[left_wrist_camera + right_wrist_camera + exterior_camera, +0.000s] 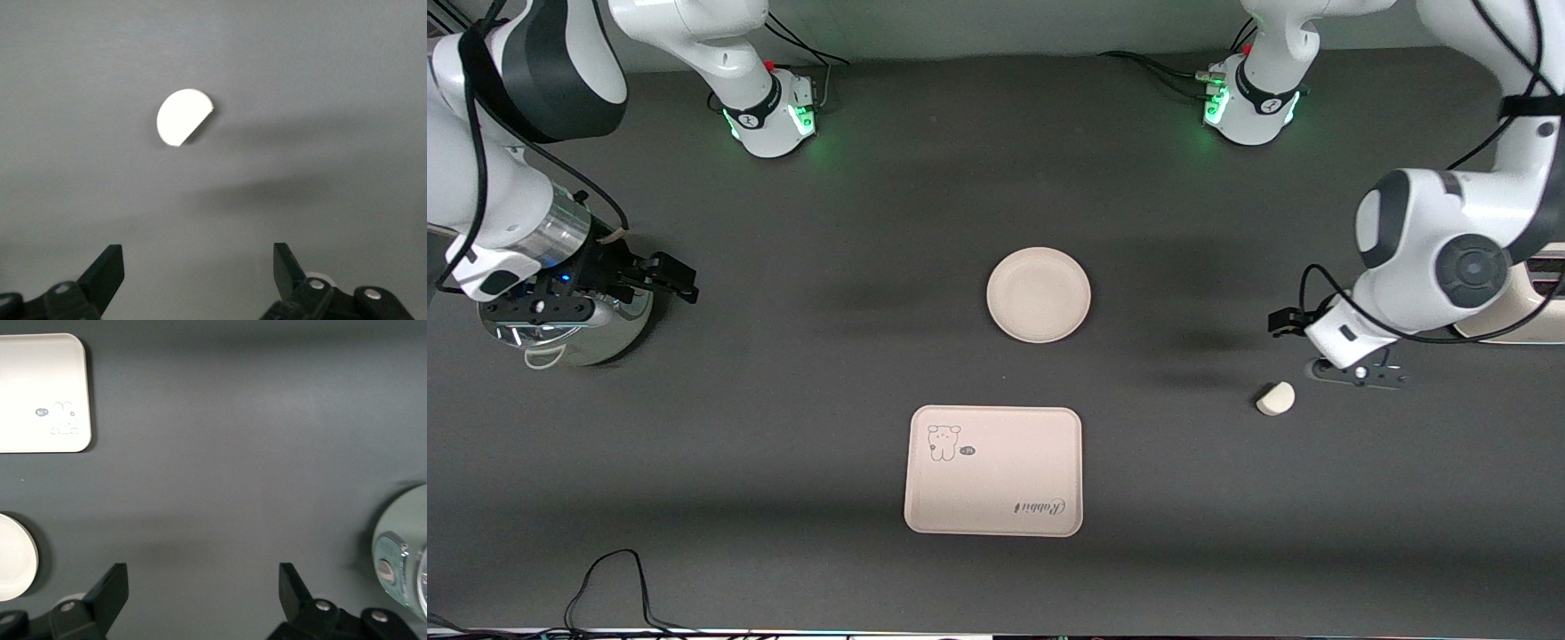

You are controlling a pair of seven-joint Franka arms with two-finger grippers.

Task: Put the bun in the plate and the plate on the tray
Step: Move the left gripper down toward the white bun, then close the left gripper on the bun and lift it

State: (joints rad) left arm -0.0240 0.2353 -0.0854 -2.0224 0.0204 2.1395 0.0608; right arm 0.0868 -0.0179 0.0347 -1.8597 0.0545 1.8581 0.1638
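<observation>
Nothing of the task looks done yet, we judge. The right gripper waits spread wide over bare table at its own end. The empty plate lies mid-table, the tray nearer the camera, also empty. The bun rests on the table, our left gripper spread wide above, just beside it.
</observation>
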